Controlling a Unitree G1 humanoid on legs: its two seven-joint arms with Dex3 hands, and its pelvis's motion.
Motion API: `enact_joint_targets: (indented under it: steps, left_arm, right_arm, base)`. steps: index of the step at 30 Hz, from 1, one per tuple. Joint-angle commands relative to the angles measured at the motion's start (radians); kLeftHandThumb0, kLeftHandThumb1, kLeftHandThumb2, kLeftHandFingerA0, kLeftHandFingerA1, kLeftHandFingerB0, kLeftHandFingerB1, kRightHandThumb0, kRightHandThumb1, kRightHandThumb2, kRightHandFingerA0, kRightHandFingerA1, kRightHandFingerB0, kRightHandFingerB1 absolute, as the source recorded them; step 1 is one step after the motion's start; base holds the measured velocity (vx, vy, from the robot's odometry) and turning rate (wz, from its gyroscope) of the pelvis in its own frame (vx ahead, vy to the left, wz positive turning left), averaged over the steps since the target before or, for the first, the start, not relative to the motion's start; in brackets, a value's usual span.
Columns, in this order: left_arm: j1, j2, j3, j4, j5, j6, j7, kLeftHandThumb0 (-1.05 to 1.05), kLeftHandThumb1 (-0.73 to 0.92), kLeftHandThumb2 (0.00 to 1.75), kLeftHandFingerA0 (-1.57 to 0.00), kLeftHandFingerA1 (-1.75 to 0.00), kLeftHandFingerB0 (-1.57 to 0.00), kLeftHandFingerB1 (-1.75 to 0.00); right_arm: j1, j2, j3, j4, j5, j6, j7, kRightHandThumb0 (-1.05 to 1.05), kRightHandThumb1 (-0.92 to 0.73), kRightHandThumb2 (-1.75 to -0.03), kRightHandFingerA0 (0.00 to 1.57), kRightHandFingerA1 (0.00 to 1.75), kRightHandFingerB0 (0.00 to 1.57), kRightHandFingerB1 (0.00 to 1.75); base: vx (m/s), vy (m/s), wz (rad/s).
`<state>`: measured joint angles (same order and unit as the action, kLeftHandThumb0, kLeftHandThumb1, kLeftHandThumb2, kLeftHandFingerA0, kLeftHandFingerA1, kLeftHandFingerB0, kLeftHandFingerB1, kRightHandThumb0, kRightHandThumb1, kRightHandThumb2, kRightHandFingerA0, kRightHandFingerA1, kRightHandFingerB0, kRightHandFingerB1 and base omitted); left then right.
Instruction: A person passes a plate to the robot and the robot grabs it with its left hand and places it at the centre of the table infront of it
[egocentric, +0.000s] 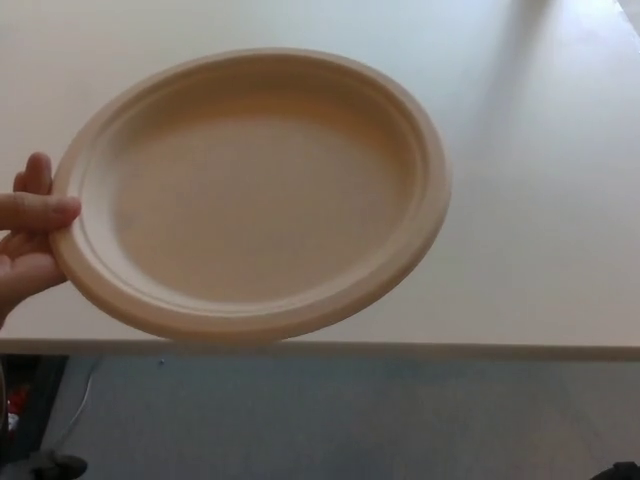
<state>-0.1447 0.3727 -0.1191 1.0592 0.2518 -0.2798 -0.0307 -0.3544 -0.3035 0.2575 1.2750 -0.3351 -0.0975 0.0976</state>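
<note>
Plate of round tan moulded paper (255, 195) hangs tilted above the pale table's (540, 250) near edge, pinched at its left rim by a person's hand (30, 235), both robot hands just showing at the bottom edge.

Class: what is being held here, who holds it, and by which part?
A person's hand holds the plate by its left rim, thumb on top. Only a bit of each robot hand shows.
</note>
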Motion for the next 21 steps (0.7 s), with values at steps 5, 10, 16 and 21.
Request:
enact_joint_targets:
  steps: [5, 10, 16, 21]
  left_arm:
    - [0.018, 0.033, -0.061, 0.000, 0.078, -0.162, 0.100, -0.68, 0.58, 0.59, -0.31, -0.41, -0.29, -0.30]
    - [0.056, 0.039, -0.085, -0.025, 0.096, -0.224, 0.139, -0.71, 0.61, 0.59, -0.31, -0.42, -0.28, -0.30]
    - [0.184, 0.034, -0.133, -0.143, 0.170, -0.314, 0.270, -0.70, 0.48, 0.83, -0.28, -0.51, -0.18, -0.41]
    - [0.255, 0.050, -0.142, -0.244, 0.233, -0.415, 0.402, -0.67, 0.48, 0.81, -0.27, -0.48, -0.20, -0.41]
  right_arm:
    - [-0.006, -0.021, 0.001, 0.026, -0.016, -0.030, 0.016, -0.66, -0.59, -1.03, 0.42, 0.67, 0.19, 0.51]
    - [0.010, -0.023, 0.011, 0.033, -0.029, -0.045, 0.015, -0.71, -0.78, -0.63, 0.37, 0.55, 0.30, 0.42]
    - [0.079, -0.031, 0.015, 0.038, -0.031, -0.052, 0.010, -0.71, -0.77, -0.64, 0.36, 0.55, 0.29, 0.42]
    - [0.091, -0.028, 0.013, 0.038, -0.027, -0.051, 0.017, -0.70, -0.75, -0.64, 0.35, 0.53, 0.31, 0.41]
  base:
    - [0.00, 0.000, 0.00]
    - [0.00, 0.000, 0.00]
    - [0.00, 0.000, 0.00]
    - [0.00, 0.000, 0.00]
